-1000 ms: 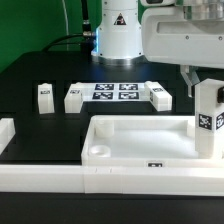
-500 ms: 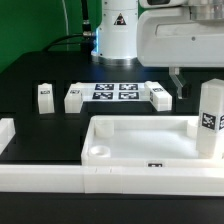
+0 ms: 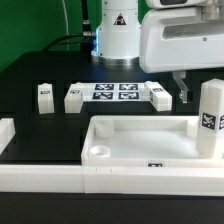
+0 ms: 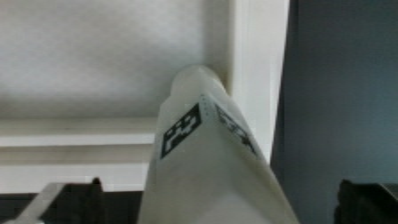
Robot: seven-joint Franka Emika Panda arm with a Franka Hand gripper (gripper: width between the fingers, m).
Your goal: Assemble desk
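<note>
The desk panel [image 3: 140, 135], a white tray with a raised rim, lies at the front. One white tagged leg [image 3: 211, 118] stands upright at the panel's corner on the exterior view's right. My gripper [image 3: 206, 80] hangs just above that leg and is open. One finger [image 3: 183, 88] shows beside the leg top and does not touch it. In the wrist view the leg [image 4: 210, 150] rises between the dark fingertips [image 4: 71, 205] with gaps on both sides of my gripper [image 4: 217, 210]. The panel rim [image 4: 258, 60] shows below.
Three loose legs lie on the black table behind the panel: one [image 3: 44, 95], a second [image 3: 73, 97] and a third [image 3: 160, 97]. The marker board [image 3: 115, 93] lies between them. White border rails [image 3: 35, 178] run along the front left. The robot base [image 3: 118, 30] stands at the back.
My gripper has let go of the upright leg. The finger has moved away from the leg. The leg stays standing in the corner.
</note>
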